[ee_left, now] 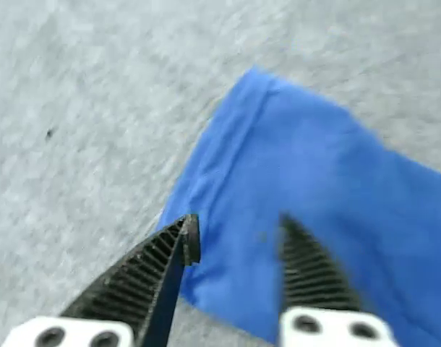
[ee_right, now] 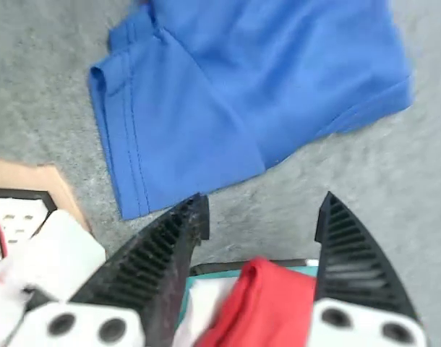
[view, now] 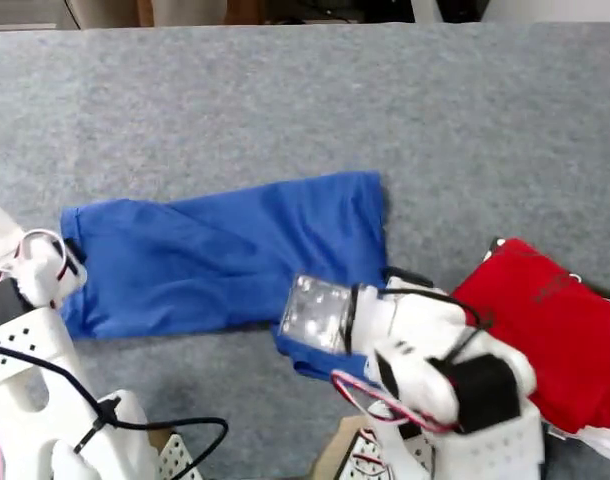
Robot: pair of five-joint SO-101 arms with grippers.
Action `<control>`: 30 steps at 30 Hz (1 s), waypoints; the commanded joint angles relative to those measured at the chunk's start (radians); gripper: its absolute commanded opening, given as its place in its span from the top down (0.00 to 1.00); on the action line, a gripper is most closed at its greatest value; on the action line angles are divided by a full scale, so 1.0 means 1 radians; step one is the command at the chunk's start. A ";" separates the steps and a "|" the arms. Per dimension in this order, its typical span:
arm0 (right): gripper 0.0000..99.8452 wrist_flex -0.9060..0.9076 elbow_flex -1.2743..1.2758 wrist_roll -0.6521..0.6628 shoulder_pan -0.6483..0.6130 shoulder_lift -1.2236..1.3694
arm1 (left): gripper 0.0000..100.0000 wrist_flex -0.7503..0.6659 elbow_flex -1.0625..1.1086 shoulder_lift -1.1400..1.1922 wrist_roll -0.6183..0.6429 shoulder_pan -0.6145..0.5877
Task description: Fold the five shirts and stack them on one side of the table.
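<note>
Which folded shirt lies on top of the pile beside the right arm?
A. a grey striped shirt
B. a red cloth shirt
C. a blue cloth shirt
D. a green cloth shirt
B: the red cloth shirt lies folded uppermost there, while the blue cloth shirt is spread half-folded in the middle of the grey table.

Your table (view: 465, 120) carries a grey, felt-like covering, evenly lit, with no hard shadows. Beyond its far edge you have 1 narrow strip of room: a brown wooden upright (view: 145, 12), pale panels (view: 190, 10) and a dark gap (view: 315, 8).
</note>
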 commanded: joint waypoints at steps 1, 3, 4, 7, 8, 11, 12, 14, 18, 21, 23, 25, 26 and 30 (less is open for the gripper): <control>0.76 0.046 -0.143 -0.005 -0.074 -0.001 | 0.98 0.005 -0.089 -0.008 0.008 0.051; 0.76 0.020 -0.151 -0.012 -0.076 0.021 | 0.98 0.003 -0.103 -0.008 0.023 0.072; 0.77 -0.008 -0.143 -0.012 -0.076 0.045 | 0.98 0.002 -0.104 -0.008 0.048 0.080; 0.88 -0.155 -0.102 -0.017 -0.045 0.168 | 0.98 -0.031 -0.123 -0.007 0.132 0.083; 0.93 -0.229 -0.093 -0.017 -0.024 0.222 | 0.98 -0.043 -0.129 -0.007 0.152 0.083; 0.98 -0.399 -0.105 -0.017 0.042 0.397 | 0.98 -0.092 -0.126 0.015 0.193 0.103; 0.98 -0.437 -0.122 -0.017 0.059 0.456 | 0.98 -0.110 -0.121 0.036 0.199 0.117; 0.99 -0.485 -0.165 -0.017 0.085 0.573 | 0.98 -0.138 -0.124 0.110 0.199 0.141; 1.00 -0.537 -0.274 -0.075 0.131 0.780 | 0.98 -0.175 -0.172 0.317 0.190 0.170; 1.00 -0.562 -0.349 -0.118 0.154 0.917 | 0.98 -0.181 -0.262 0.498 0.192 0.170; 1.00 -0.585 -0.392 -0.144 0.165 1.007 | 0.98 -0.181 -0.341 0.613 0.193 0.170; 1.00 -0.608 -0.437 -0.175 0.176 1.099 | 0.98 -0.187 -0.425 0.728 0.192 0.169; 1.00 -0.617 -0.458 -0.187 0.182 1.145 | 0.98 -0.199 -0.462 0.785 0.192 0.167; 1.00 -0.660 -0.559 -0.238 0.214 1.328 | 0.98 -0.236 -0.601 1.013 0.190 0.169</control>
